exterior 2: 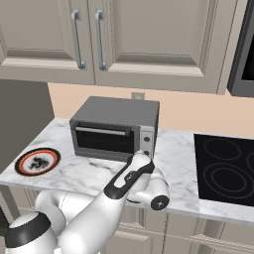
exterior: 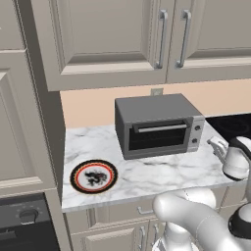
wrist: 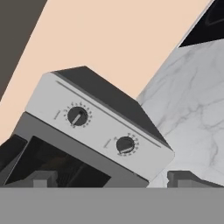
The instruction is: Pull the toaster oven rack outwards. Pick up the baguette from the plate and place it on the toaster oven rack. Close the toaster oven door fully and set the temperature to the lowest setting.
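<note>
Marble surface is carrying the toaster oven, sitting far against the wall, right of the plate. Toaster oven door is looking shut; the glass is too dark to make out the rack. Plate is showing only its pattern, no bread discernible on it. In the hand view the oven is running tilted, its left side cut off. Fingers are standing wide open, gripping nothing, tips barely poking up.
</note>
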Robot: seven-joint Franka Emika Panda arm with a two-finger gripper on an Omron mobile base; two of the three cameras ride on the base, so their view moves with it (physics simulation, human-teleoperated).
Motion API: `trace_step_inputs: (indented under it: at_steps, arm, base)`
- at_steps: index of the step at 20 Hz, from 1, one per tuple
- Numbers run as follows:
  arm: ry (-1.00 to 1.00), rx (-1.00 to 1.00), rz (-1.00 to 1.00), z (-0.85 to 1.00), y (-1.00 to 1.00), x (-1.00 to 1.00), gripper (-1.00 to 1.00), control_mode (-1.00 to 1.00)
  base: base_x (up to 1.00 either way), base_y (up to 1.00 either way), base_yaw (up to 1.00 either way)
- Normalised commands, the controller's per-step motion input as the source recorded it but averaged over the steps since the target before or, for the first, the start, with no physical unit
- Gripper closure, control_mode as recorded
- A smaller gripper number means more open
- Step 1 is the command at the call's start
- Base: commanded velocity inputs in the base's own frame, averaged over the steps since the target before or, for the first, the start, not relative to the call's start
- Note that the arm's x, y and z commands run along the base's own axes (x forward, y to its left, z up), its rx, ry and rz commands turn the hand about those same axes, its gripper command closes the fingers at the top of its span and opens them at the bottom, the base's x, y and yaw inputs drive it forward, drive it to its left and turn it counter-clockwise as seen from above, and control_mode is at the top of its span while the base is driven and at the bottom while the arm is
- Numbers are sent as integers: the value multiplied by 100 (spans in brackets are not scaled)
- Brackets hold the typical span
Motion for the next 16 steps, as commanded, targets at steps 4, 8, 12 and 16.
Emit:
trace_step_inputs:
  at_steps: [4, 8, 12, 16]
  arm:
    - [0, 0, 0, 0, 0, 0, -100, -100]
    - [0, 0, 0, 0, 0, 2, -100, -100]
    - [0, 0, -2, 0, 0, 8, -100, -100]
    - [0, 0, -3, 0, 0, 9, -100, -100]
  base:
    - [0, 0, 0]
    - [0, 0, 0]
    - [0, 0, 0]
    - [0, 0, 0]
